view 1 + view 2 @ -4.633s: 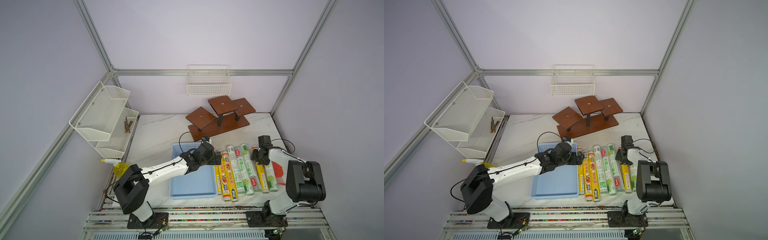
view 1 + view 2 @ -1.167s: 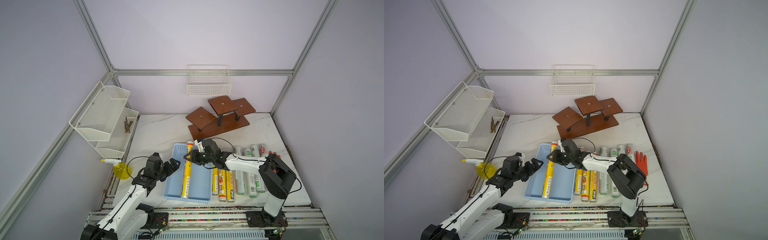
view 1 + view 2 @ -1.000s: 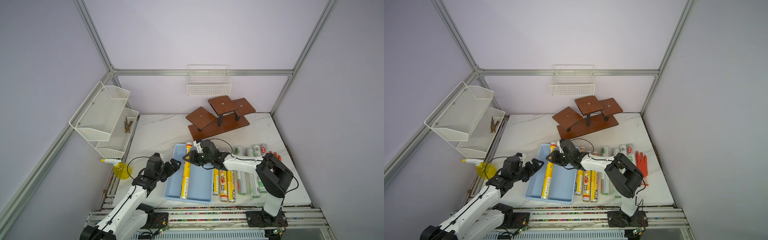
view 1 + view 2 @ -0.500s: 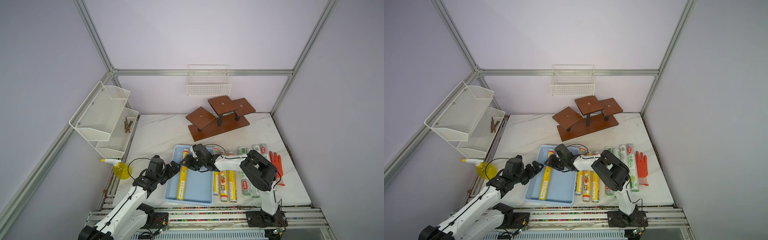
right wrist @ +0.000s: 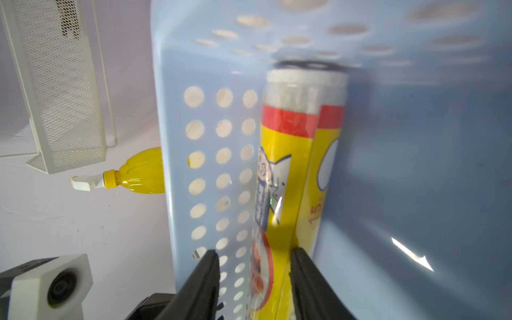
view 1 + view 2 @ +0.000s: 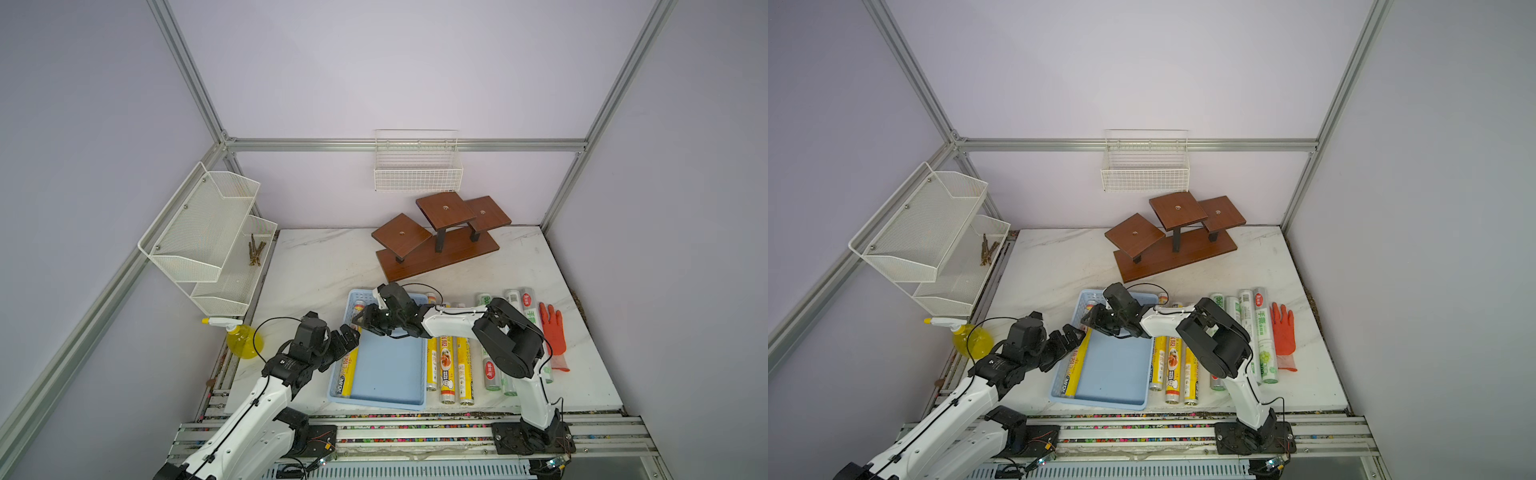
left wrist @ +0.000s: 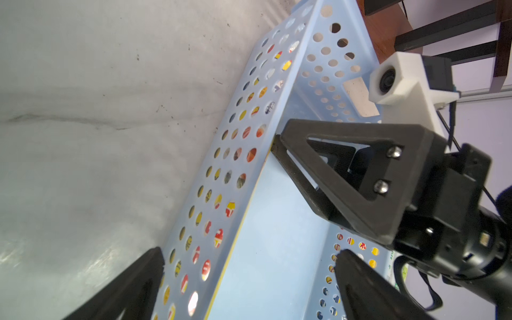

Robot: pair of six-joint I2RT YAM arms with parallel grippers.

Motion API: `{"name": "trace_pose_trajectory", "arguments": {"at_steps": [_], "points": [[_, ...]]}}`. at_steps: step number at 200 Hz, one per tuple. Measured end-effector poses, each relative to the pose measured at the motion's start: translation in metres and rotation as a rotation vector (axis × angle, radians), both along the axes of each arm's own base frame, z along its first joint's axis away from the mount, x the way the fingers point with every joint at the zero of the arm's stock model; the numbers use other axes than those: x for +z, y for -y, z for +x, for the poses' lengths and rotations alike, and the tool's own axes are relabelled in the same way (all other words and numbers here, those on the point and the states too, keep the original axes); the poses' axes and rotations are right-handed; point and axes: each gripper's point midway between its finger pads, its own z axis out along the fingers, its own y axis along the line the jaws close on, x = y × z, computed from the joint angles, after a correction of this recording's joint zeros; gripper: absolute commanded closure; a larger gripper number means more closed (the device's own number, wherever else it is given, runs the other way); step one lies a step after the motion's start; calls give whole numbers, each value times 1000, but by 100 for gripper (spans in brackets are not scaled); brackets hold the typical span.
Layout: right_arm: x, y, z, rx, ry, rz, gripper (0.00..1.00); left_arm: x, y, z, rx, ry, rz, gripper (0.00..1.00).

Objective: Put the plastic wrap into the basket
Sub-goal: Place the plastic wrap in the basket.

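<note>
Plastic wrap point(image 6: 1173, 365) barely started going in, by the look of it: one roll in, the others still out on the table point(image 6: 324, 266). Step in hand, as judged: settling the first roll along the left wall of the basket point(image 6: 386, 374).

Far left, on the side wall: white mesh shelf point(image 6: 199, 232), a few brown sticks point(image 6: 254, 249) in it, nothing else seen. Just right, at the table's left edge: yellow spray bottle point(image 6: 245, 343). Then left claw point(image 6: 351, 336), spread wide, gripping nothing, hovering at the basket's left side. Inside the light blue basket, flat against its left wall: yellow roll point(image 6: 347, 370), sole content. Over it, right claw point(image 6: 360, 324), part open at that roll nearer its far end, not gripping it. Up on the far wall: white wire basket point(image 6: 417, 166), nothing seen inside. Right of the blue basket, side by side on the table: three yellow rolls point(image 6: 448, 374), then whitish rolls point(image 6: 1263, 328) with green print, partly hidden by the right arm. Far right: red glove point(image 6: 552, 332), no part of the job.

Next move, as judged: lift the right claw straight clear so as not to drag the roll, reach right for the nearest yellow roll.
</note>
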Motion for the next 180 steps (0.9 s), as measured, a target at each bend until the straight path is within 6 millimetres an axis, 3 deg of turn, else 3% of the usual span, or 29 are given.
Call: {"name": "trace_pose_trajectory", "arguments": {"at_steps": [70, 126, 158, 180], "points": [[3, -2, 21, 58, 37, 14, 50, 1, 0, 2, 3, -4, 10, 0], [4, 16, 19, 71, 57, -30, 44, 15, -16, 4, 54, -3, 90, 0], [45, 39, 13, 63, 145, -69, 44, 43, -29, 7, 76, 45, 167, 0], [94, 82, 15, -12, 285, -119, 44, 64, -23, 12, 37, 106, 157, 0]]}}
